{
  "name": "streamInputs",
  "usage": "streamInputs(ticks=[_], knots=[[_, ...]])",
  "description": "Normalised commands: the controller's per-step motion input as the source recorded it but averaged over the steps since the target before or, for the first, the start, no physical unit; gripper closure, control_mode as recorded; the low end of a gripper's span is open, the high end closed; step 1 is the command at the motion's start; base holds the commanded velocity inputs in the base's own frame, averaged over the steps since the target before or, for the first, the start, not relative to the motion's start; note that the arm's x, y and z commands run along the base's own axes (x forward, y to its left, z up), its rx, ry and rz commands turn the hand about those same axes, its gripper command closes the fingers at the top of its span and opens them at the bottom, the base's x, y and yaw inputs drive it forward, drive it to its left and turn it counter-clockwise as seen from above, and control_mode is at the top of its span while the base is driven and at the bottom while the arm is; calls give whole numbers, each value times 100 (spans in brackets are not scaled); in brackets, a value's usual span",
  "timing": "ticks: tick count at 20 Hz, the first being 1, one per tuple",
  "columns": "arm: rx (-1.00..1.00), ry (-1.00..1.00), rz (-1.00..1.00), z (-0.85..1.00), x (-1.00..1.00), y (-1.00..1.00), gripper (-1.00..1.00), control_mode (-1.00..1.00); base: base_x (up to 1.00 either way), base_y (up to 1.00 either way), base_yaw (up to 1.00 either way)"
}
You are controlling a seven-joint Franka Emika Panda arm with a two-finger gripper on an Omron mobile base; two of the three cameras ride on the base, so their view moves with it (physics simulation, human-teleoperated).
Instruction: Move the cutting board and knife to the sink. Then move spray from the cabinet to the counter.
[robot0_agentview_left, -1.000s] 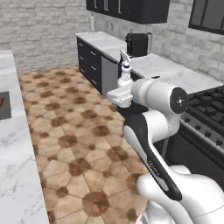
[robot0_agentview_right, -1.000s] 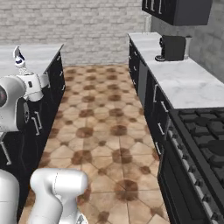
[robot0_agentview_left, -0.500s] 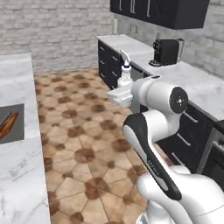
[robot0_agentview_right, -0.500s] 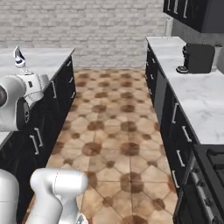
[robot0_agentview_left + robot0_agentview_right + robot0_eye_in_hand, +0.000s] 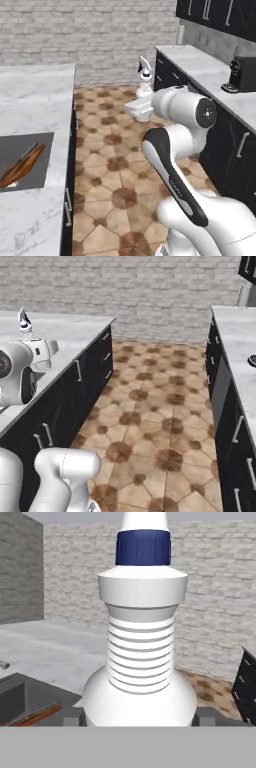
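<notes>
My gripper (image 5: 143, 95) is shut on the spray (image 5: 145, 75), a white bottle with a blue-tipped nozzle, held upright over the tiled floor between two counters. In the hand view the spray (image 5: 142, 657) rises close up, with a dark fingertip (image 5: 74, 716) on each side of its base. From the right base view the spray (image 5: 23, 321) stands above the gripper (image 5: 31, 341), in front of the white marble counter (image 5: 75, 331). The sink (image 5: 35, 177) is set into the counter (image 5: 35, 95) at the left, and the cutting board (image 5: 22, 164) lies slanted in it. I cannot pick out the knife from the board.
A second marble counter (image 5: 200, 62) with a black coffee machine (image 5: 243, 73) runs along the right, under the dark wall cabinet (image 5: 220, 15). Dark drawer fronts (image 5: 75, 386) line both sides of the tiled aisle (image 5: 155, 416). A brick wall (image 5: 90, 35) closes the far end.
The whole scene has shifted as the base turned: the stove is gone from view and the counter with the sink has come in at the left. The spray stays in my gripper.
</notes>
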Motion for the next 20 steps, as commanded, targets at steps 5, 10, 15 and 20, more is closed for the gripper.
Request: streamInputs(ticks=[5, 10, 15, 20], knots=[[0, 0, 0, 0, 0, 0, 100, 100, 100, -28, 46], [0, 0, 0, 0, 0, 0, 100, 100, 100, -54, 49], [0, 0, 0, 0, 0, 0, 100, 100, 94, -79, 46], [0, 0, 0, 0, 0, 0, 100, 100, 79, -95, 42]])
